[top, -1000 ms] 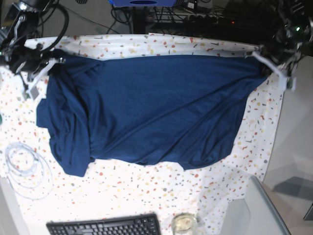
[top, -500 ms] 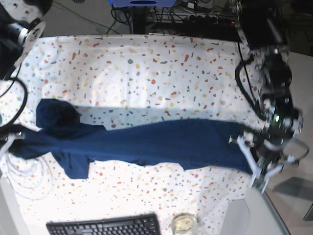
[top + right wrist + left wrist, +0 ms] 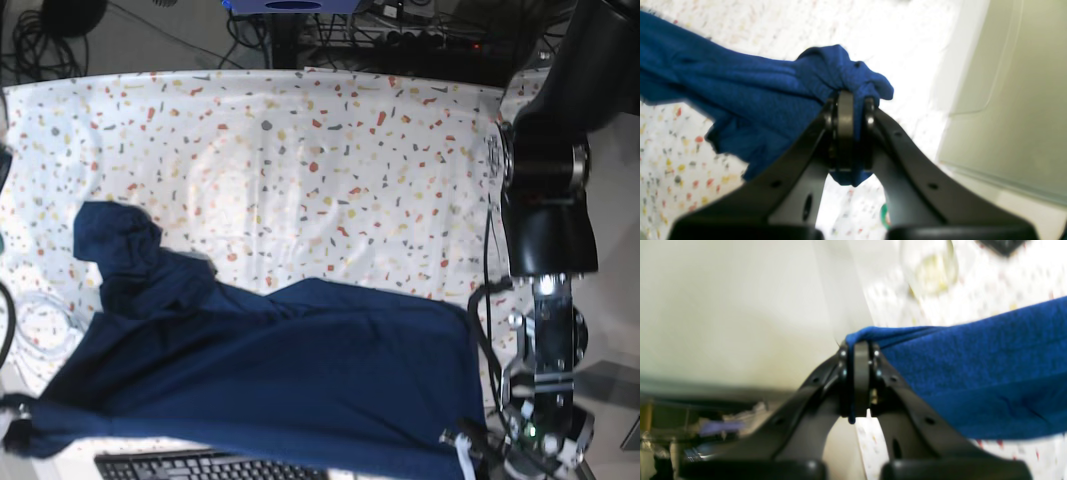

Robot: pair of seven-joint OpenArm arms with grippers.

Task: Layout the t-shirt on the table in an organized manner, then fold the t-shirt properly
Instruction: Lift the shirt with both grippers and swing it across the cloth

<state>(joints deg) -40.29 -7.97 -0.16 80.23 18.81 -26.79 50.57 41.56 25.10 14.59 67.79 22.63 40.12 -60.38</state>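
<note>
Behind t-shirt (image 3: 260,370) — keyboard (image 3: 190,465) mostly hidden, right gripper (image 3: 850,110) cut off.

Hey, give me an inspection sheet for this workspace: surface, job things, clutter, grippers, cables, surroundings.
Surface: table under a white speckled cloth, far half bare.
Job's things: t-shirt, navy, held out between both arms over the near edge; one sleeve bunched on the cloth in the base view's left.
Clutter: keyboard at the near edge, mostly hidden by the shirt; a pale round thing near the keyboard, too blurred to name.
Grippers: left gripper has its jaws shut on a shirt corner; right gripper has them shut on a bunched corner.
Cables: black leads on the floor beyond the table.
Surroundings: dark equipment behind the table.
</note>
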